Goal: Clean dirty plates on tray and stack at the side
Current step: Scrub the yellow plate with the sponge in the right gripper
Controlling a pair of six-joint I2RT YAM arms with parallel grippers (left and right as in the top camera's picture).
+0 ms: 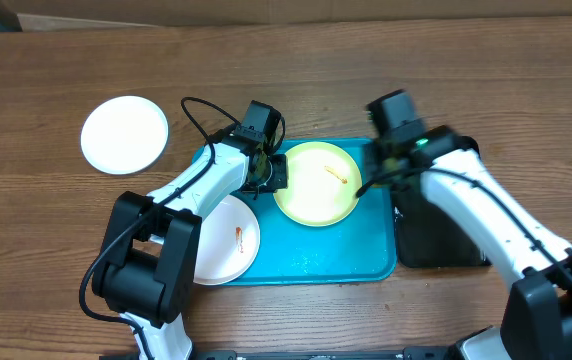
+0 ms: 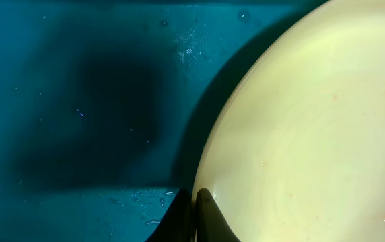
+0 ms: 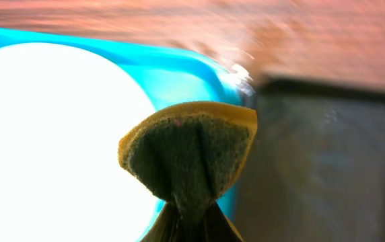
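On the turquoise tray (image 1: 341,250) lies a lime-green plate (image 1: 311,195) with a red-orange smear (image 1: 337,177). My left gripper (image 1: 274,172) is shut on that plate's left rim; in the left wrist view its tips (image 2: 196,212) pinch the edge of the green plate (image 2: 313,134) over the tray floor (image 2: 78,101). My right gripper (image 1: 377,178) hovers at the plate's right edge, shut on a folded yellow-and-green sponge (image 3: 189,151). A white plate (image 1: 224,238) with a small smear rests on the tray's left front. Another white plate (image 1: 124,134) lies on the table at far left.
A narrow black tray (image 1: 436,235) stands right of the turquoise tray, under the right arm; it shows as a dark mass (image 3: 327,161) in the right wrist view. Brown wooden table (image 1: 526,90) surrounds everything.
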